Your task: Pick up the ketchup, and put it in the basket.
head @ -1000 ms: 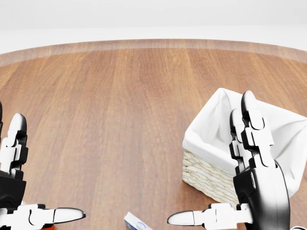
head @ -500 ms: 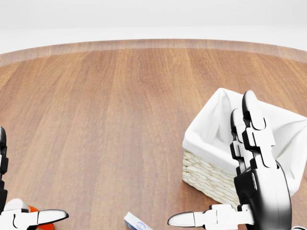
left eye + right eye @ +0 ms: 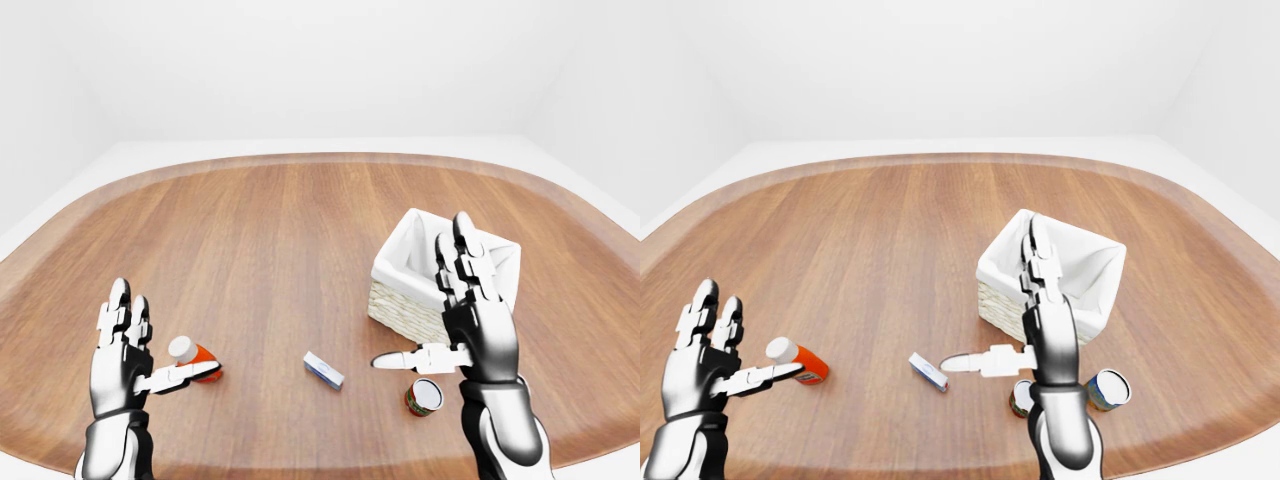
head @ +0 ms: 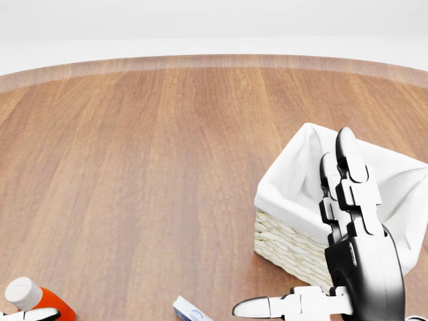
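The ketchup [image 3: 198,356] is a red-orange bottle with a white cap. It lies on its side on the wooden table, at the lower left of the left-eye view and the bottom left corner of the head view [image 4: 35,299]. My left hand [image 3: 152,348] is open just left of the bottle, fingers up, with its thumb reaching across the bottle's near side without closing on it. The basket [image 3: 402,312] is wicker with a white cloth liner and stands at the right. My right hand [image 3: 436,318] is open and empty, raised in front of the basket.
A small white and blue box [image 3: 323,369] lies between my hands. Two cans [image 3: 1020,398] [image 3: 1107,388] stand near the table's bottom edge beside my right forearm. The curved table rim [image 3: 300,160] runs along the top.
My left hand has dropped down and left out of the head view, uncovering the ketchup bottle there. My right hand has barely moved.
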